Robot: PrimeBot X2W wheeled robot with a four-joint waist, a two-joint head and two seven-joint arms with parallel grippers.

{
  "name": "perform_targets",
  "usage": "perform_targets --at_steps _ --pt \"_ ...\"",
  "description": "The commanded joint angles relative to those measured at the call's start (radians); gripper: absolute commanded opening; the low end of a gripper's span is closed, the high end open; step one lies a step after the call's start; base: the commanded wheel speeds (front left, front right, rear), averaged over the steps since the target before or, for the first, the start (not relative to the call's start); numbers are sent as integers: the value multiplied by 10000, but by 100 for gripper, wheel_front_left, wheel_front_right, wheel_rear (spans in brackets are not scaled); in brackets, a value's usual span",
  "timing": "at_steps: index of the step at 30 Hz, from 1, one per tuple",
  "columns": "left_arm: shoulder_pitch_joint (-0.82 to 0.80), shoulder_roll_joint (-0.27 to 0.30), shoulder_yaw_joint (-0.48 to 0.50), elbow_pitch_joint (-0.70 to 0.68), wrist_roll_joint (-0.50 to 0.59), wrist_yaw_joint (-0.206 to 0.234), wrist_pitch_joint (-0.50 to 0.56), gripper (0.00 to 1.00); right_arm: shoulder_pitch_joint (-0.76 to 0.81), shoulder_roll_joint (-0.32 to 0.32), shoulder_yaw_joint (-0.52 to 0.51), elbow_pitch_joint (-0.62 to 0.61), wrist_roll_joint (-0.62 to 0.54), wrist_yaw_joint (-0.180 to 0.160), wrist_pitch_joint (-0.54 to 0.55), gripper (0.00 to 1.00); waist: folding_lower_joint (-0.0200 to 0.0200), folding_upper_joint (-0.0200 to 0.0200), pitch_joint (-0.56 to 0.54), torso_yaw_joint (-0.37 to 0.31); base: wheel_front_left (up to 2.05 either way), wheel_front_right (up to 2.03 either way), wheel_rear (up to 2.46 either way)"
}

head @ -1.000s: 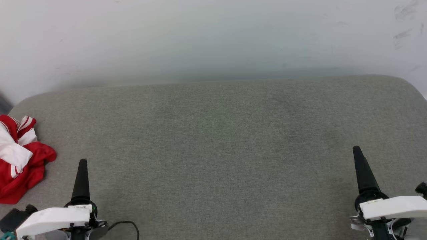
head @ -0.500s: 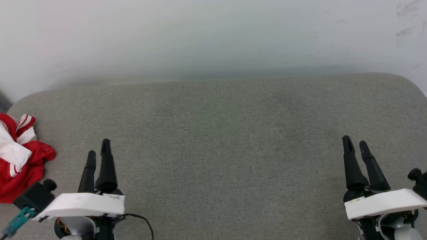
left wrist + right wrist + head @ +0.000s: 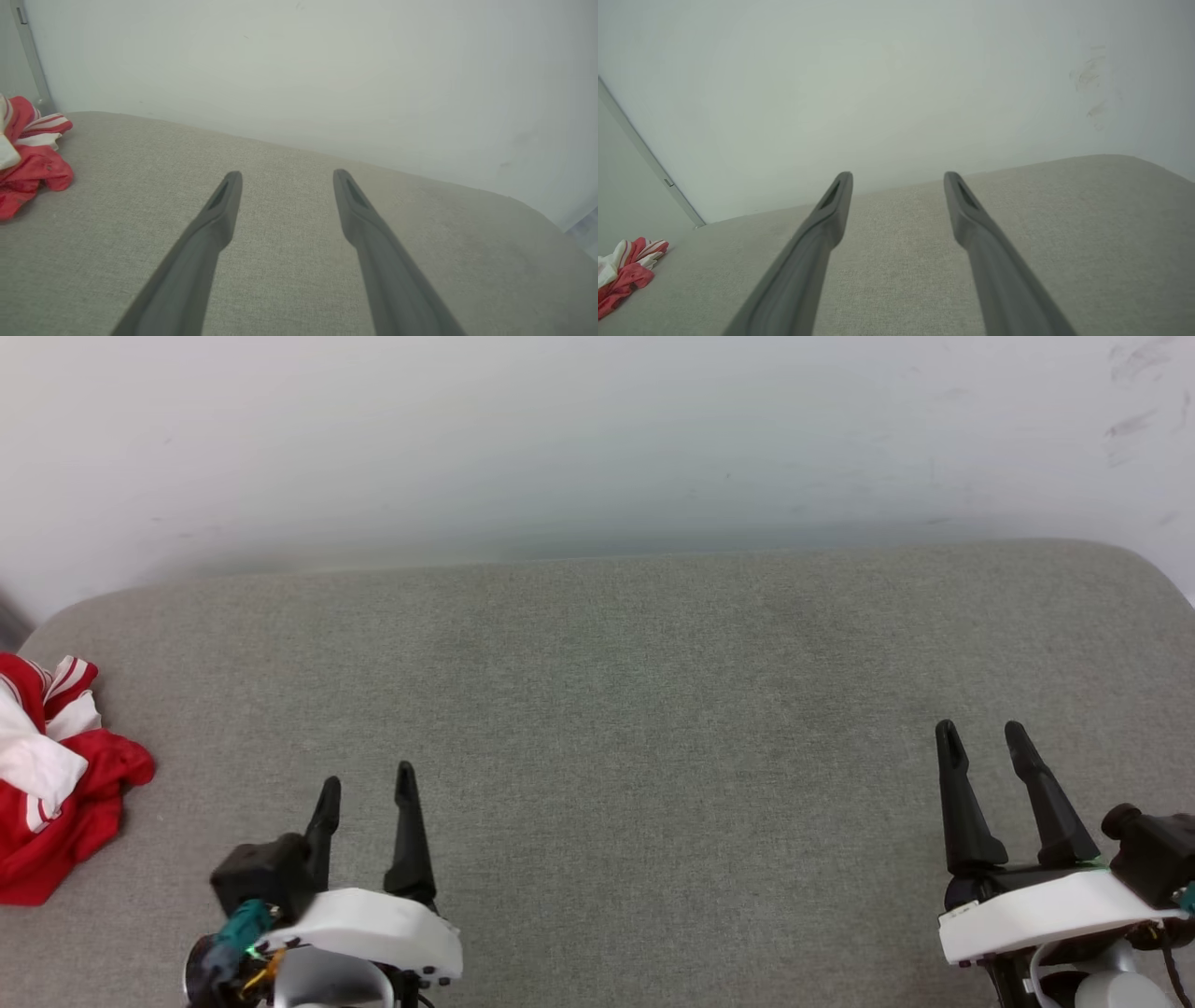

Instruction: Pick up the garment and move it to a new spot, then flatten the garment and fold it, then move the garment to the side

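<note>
Nearest the robot, the left gripper (image 3: 366,782) and right gripper (image 3: 980,732) hover over the grey upholstered surface (image 3: 635,691), each with fingers spread apart and empty. Farther left, the crumpled red-and-white garment (image 3: 51,775) lies at the surface's edge; beyond stands a white wall (image 3: 597,439).

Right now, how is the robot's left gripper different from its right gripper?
The left gripper, with two long dark fingers, is near the crumpled red-and-white garment; the right gripper, dark-fingered too, is far across the grey fabric cushion. In the head view, the left gripper's black block sits on its left side, while the right gripper's black block sits on its right side. Both have open jaws holding nothing.
</note>
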Motion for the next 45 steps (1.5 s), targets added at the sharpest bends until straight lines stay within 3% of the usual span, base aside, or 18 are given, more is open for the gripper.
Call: perform_targets --at_steps 1,7,12,17,22,28,32,38,45 --pt "-258 151 -196 -93 211 176 -95 100 12 -21 11 -109 -259 2 -92 100 0 0 0 -3 0 0 0" --pt "-461 630 -1319 221 444 1099 -253 100 75 -21 25 6 -1199 1 -250 100 0 0 -8 -9 0 0 0" --pt "-377 532 -1296 390 119 1214 -387 100 92 -20 52 67 -1853 1 -377 100 0 0 -12 0 0 0 0" --pt "-147 309 -823 381 164 412 -495 100 96 -19 66 35 -2426 2 -505 100 0 0 -4 10 0 0 0" --pt "-73 265 -781 313 1126 -172 -621 100 129 -18 91 -1 -2879 2 -618 100 0 0 -3 6 0 0 0" --pt "44 306 -1108 215 2097 12 -747 100 190 -17 151 -46 -3140 2 -751 100 0 0 -7 -14 0 0 0" --pt "168 93 -908 98 1960 -89 -829 100 244 -16 64 -13 -2640 1 -837 100 0 0 -2 -15 0 0 0" --pt "496 -431 -6 83 1841 -1149 -964 100 303 -16 75 257 -2158 2 -960 100 0 0 -9 -3 0 0 0" --pt "731 -991 797 531 2512 -2335 -1099 100 329 -13 47 609 -2057 2 -1098 100 0 0 -9 -9 0 0 0"
